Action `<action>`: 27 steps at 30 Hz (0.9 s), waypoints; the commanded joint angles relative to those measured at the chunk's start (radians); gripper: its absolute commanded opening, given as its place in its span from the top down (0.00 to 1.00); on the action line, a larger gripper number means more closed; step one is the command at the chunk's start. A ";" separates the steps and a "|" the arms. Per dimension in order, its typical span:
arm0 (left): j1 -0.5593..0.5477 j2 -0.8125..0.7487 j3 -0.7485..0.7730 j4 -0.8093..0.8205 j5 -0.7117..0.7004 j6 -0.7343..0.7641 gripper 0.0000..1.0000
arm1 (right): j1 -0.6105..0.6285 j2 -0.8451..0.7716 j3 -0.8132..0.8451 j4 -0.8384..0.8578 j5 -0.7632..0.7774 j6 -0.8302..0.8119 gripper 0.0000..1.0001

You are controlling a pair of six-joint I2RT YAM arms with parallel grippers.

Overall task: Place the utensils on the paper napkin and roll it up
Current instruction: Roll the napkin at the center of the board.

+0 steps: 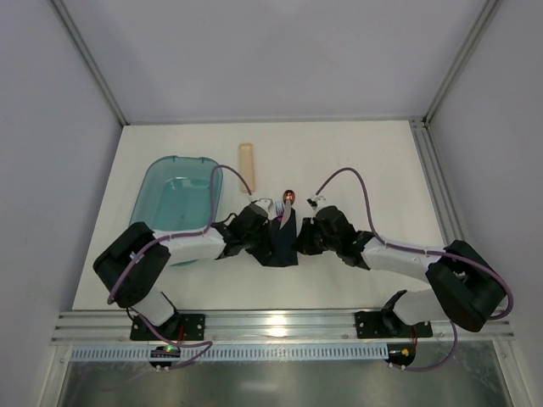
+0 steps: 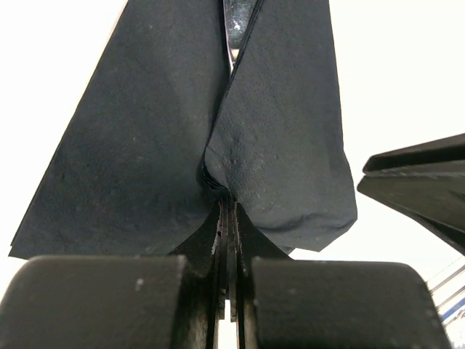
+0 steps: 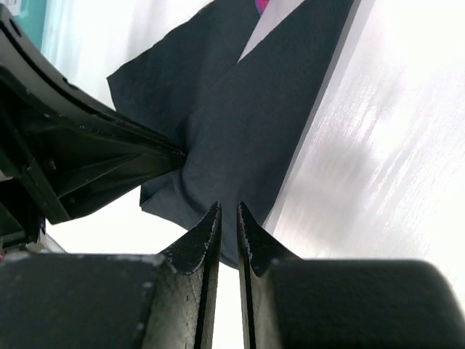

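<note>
The dark navy paper napkin (image 1: 283, 244) lies between my two grippers, folded up into two flaps (image 2: 145, 145). Utensils stick out of its far end: a copper spoon bowl (image 1: 288, 199) and a fork head (image 1: 278, 208). A shiny utensil (image 2: 237, 29) shows in the slit between the flaps. My left gripper (image 2: 227, 207) is shut on the napkin's near fold. My right gripper (image 3: 227, 211) stands at the napkin's (image 3: 247, 131) right edge with its jaws a narrow slit apart and nothing seen between them. The left gripper's fingers (image 3: 80, 163) meet the napkin from the left in the right wrist view.
A translucent teal tub (image 1: 174, 208) stands left of the napkin, under the left arm. A beige stick-like object (image 1: 246, 161) lies behind it. An aluminium rail (image 1: 280, 326) runs along the near edge and frame posts flank the table.
</note>
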 commanded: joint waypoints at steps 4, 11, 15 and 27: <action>-0.012 -0.039 -0.026 0.021 0.000 -0.023 1.00 | 0.006 -0.033 -0.087 0.046 -0.019 0.027 0.84; -0.018 -0.045 -0.036 0.051 -0.003 -0.024 1.00 | 0.006 -0.079 -0.084 0.001 0.002 0.030 0.84; -0.020 -0.055 -0.043 0.050 -0.009 -0.023 1.00 | 0.006 -0.131 -0.049 -0.039 -0.011 0.038 0.84; -0.023 -0.065 -0.053 0.053 -0.018 -0.026 1.00 | 0.007 -0.004 -0.105 0.123 -0.047 0.079 0.84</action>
